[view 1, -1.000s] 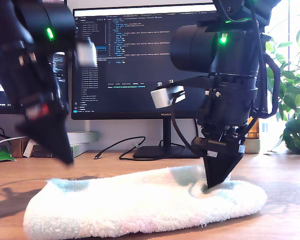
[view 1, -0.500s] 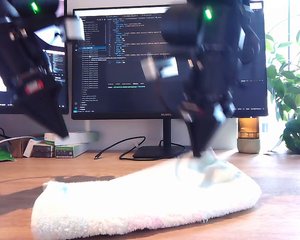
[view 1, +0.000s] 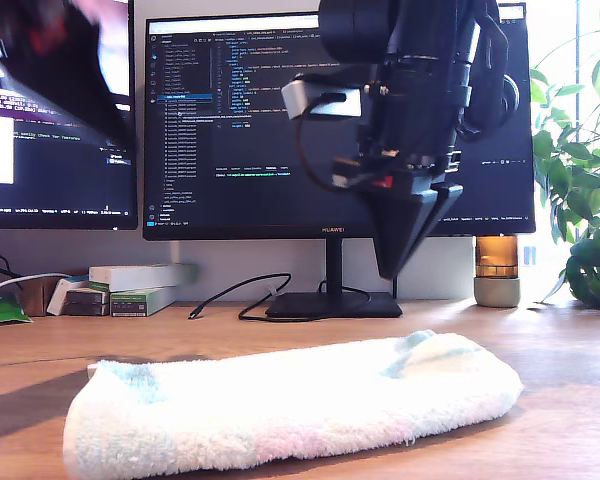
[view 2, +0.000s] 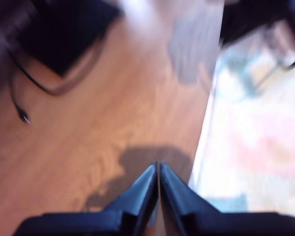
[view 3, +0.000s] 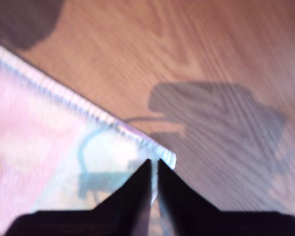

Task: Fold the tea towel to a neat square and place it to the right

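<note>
The tea towel [view 1: 280, 400] lies as a long, folded, fluffy pale strip across the front of the wooden desk [view 1: 560, 340]. My second gripper [view 1: 388, 270] hangs shut and empty well above the towel's end at the exterior view's right. Its wrist view shows the shut tips [view 3: 152, 164] over a stitched towel corner [view 3: 157, 150]. My first arm [view 1: 60, 60] is a blurred dark shape in the exterior view's top left. My first gripper [view 2: 158, 167] is shut with nothing in it, above bare wood just beside the towel's edge [view 2: 255, 147].
Two monitors stand behind, the main one on a black stand [view 1: 330, 303] with a loose cable [view 1: 235, 295] beside it. Small boxes [view 1: 140, 285] sit at the exterior view's back left. A jar [view 1: 497, 275] and a leafy plant [view 1: 590, 200] stand at its right.
My second gripper has lifted off the towel and now hangs clear above it. My first arm has swung up towards the exterior view's top left. The towel has settled flatter.
</note>
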### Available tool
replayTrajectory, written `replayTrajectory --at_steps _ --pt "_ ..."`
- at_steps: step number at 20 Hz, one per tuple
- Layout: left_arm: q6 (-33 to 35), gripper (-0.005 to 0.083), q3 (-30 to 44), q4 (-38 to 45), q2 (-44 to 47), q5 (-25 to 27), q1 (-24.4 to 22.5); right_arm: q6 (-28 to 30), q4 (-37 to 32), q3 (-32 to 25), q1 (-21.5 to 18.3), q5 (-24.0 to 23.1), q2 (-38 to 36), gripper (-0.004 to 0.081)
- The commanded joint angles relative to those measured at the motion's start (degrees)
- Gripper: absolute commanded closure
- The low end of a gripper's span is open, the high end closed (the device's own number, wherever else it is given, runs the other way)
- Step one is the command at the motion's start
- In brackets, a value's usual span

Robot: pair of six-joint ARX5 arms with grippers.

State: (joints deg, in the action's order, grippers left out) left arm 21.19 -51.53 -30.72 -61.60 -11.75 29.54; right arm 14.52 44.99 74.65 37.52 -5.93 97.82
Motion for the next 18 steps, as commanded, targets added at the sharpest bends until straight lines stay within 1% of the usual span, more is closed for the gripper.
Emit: replayTrajectory --at_steps 1,4,8,10,12,14,17,18 --pt "-1.14 0.0793 2.43 1.57 1.36 -0.9 -0.85 -1.88 -1.97 -0.09 -0.2 0.33 -4.13 0.0781" --pt "-3.5 0.0793 5.01 4.68 4.31 -3.45 -1.31 -3.67 -6.38 -2.29 -0.15 0.94 -10.29 0.0781" --pt "-4.33 0.0793 10.43 10.86 8.94 -7.3 -1.31 -6.88 -13.25 -9.29 -0.17 0.83 -19.52 0.0781" --pt "-4.92 0.0793 13.35 13.84 11.76 -9.97 -1.31 -8.04 -17.22 -13.75 -0.09 0.85 -24.55 0.0781" --pt "-6.03 0.0793 16.55 16.74 14.21 -11.39 -1.31 -10.01 -20.98 -18.56 0.04 0.85 -29.33 0.0781" --pt "-6.29 0.0793 19.54 17.94 15.98 -13.73 -1.31 -11.78 -25.0 -23.93 0.26 0.85 -34.42 0.0781" --pt "-7.19 0.0793 22.45 18.56 16.37 -14.84 -1.31 -13.77 -31.12 -32.83 0.35 0.85 -41.72 0.0781" --pt "-7.34 0.0793 22.97 18.58 16.22 -14.97 -1.29 -15.34 -32.63 -35.6 0.37 0.87 -43.98 0.0781"
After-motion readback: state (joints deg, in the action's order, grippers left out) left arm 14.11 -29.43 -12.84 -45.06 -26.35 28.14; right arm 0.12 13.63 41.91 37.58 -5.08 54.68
